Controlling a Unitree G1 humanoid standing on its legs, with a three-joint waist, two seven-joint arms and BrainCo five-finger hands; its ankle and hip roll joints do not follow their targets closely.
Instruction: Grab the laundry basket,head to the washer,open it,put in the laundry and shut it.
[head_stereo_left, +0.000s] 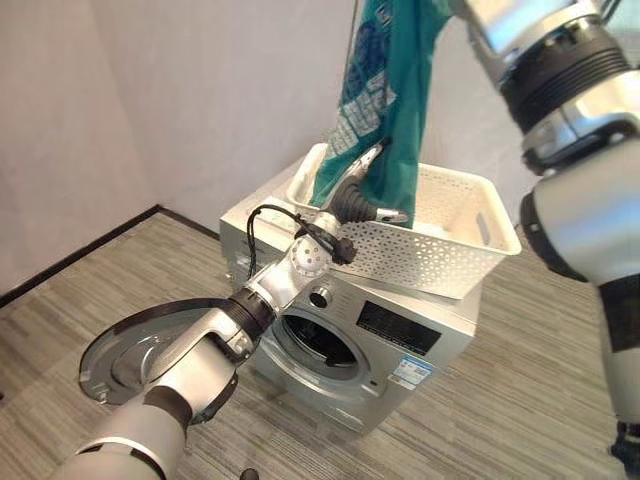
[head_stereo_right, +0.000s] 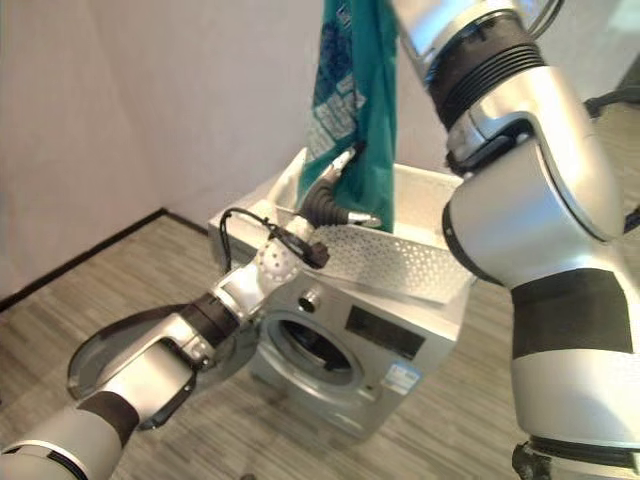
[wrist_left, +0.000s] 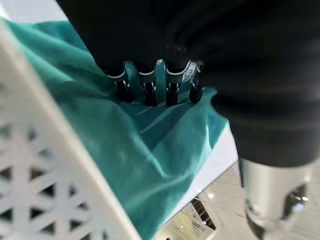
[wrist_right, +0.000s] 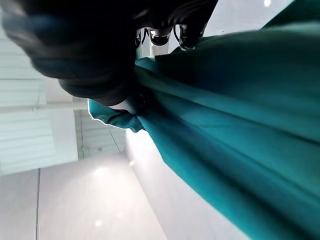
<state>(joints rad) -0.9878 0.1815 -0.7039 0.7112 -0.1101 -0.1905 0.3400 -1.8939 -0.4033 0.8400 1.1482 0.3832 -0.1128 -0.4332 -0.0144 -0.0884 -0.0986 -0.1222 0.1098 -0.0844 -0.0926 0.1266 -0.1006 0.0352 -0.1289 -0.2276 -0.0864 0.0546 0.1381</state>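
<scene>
Nearest the camera, the round grey washer door (head_stereo_left: 135, 355) hangs swung wide open beside the silver front-loading washing machine (head_stereo_left: 400, 345). On its top sits the white perforated plastic laundry basket (head_stereo_left: 450, 235). Left hand (head_stereo_left: 360, 185) reaches into the basket, fingers (wrist_left: 145, 82) open against the teal printed garment (head_stereo_left: 385, 100). Higher, right hand (wrist_right: 160, 32) clamps the cloth's upper end, holding it up with its lower end still in the basket.

Both eye views look down on the washer (head_stereo_left: 350, 340); wrist views sit close against teal cloth (wrist_left: 150, 150).
</scene>
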